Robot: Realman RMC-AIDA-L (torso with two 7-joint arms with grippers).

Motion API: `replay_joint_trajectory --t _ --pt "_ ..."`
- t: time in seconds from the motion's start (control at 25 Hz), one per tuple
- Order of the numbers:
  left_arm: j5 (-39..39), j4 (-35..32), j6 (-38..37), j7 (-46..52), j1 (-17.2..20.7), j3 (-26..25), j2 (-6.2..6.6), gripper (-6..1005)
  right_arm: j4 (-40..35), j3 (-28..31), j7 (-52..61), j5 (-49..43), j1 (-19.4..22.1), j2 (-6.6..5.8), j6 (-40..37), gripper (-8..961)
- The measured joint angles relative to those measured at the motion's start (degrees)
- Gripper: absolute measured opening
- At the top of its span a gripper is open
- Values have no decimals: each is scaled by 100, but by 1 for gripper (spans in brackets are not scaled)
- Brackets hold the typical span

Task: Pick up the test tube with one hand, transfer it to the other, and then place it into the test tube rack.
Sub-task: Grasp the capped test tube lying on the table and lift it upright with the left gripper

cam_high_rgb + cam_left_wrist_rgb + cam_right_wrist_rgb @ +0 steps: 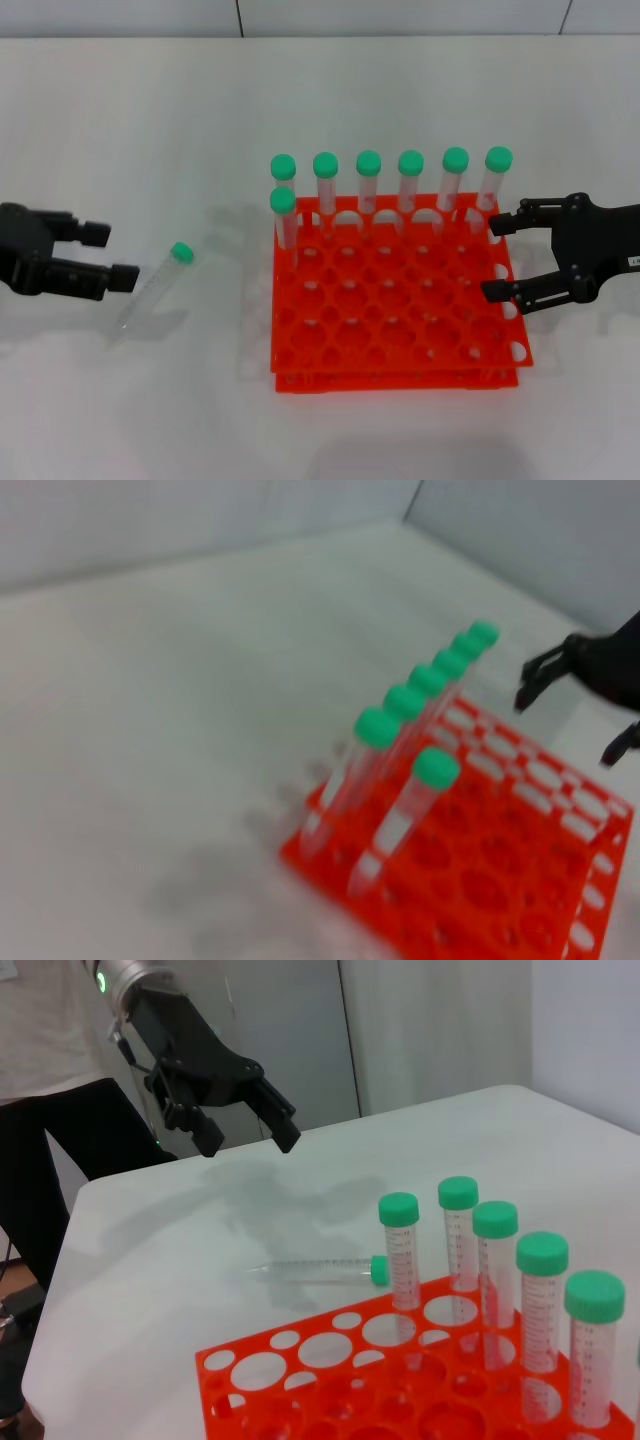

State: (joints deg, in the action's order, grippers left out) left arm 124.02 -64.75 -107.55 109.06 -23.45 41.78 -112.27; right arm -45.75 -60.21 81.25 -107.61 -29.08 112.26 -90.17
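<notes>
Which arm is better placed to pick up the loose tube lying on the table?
Left. The open left gripper sits beside the lying green-capped clear plastic tube; the right gripper, also open, is across the orange-red rack.

From my left wrist camera I see the orange-red test tube rack [500, 870] sitting on the pale desk [150, 730], its grid of round holes mostly unfilled. Green-capped tubes [405, 702] stand upright in a line along one edge of the rack, and one more capped tube [415, 795] stands alone in the next row, just beside the nearest tube of that line. Beyond the rack's far side I can make out the right end effector [575, 715], black, with its fingers spread apart above the desk.
</notes>
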Motion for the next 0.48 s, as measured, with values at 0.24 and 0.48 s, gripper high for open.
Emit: replay_joint_trajectory --t 0.24,0.48 --pt "1002 -498 -377 1219 -471 125 -33 849 -4 0 -125 -11 0 18 0 872" --pt "1853 -568 -324 2278 -905 591 -29 845 -5 1 -238 -14 -1 45 24 872"
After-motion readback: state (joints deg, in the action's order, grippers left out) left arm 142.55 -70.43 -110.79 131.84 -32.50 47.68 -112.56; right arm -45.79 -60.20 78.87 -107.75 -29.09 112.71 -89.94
